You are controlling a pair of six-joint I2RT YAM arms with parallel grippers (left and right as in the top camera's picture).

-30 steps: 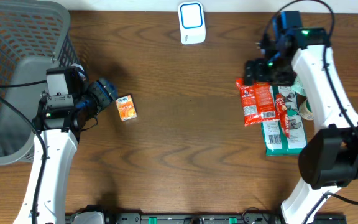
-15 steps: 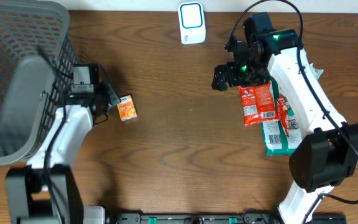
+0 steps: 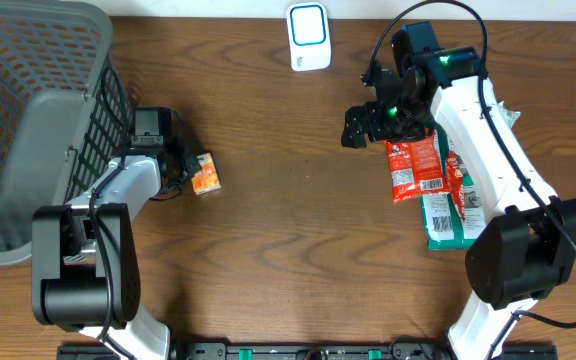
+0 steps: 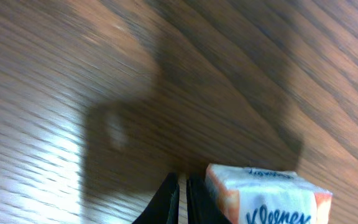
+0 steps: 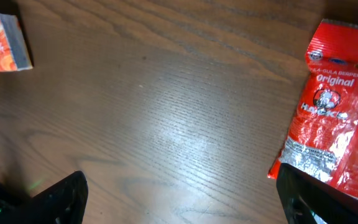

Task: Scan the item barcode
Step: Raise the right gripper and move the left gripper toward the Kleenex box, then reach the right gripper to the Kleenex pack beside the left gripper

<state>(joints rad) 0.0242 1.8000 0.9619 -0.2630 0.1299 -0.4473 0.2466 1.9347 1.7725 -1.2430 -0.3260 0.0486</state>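
Observation:
A small orange and white Kleenex tissue pack (image 3: 204, 172) lies on the wooden table at the left. My left gripper (image 3: 184, 167) is low beside its left edge, shut with nothing between the fingers. In the left wrist view the closed gripper (image 4: 182, 200) sits just left of the pack (image 4: 266, 198). My right gripper (image 3: 366, 128) hangs open over bare wood just left of a red snack packet (image 3: 415, 168). In the right wrist view this gripper (image 5: 185, 199) is spread wide, the red packet (image 5: 340, 124) by its right finger and the tissue pack (image 5: 5, 42) far off. A white and blue scanner (image 3: 308, 36) stands at the back.
A grey mesh basket (image 3: 8, 60) fills the left edge, close behind my left arm. A green packet (image 3: 451, 218) and other packets lie under the right arm next to the red one.
My left gripper has closed, and the left arm has swung round so it points at the tissue pack. The right arm moved left off the packets, then held still, open.

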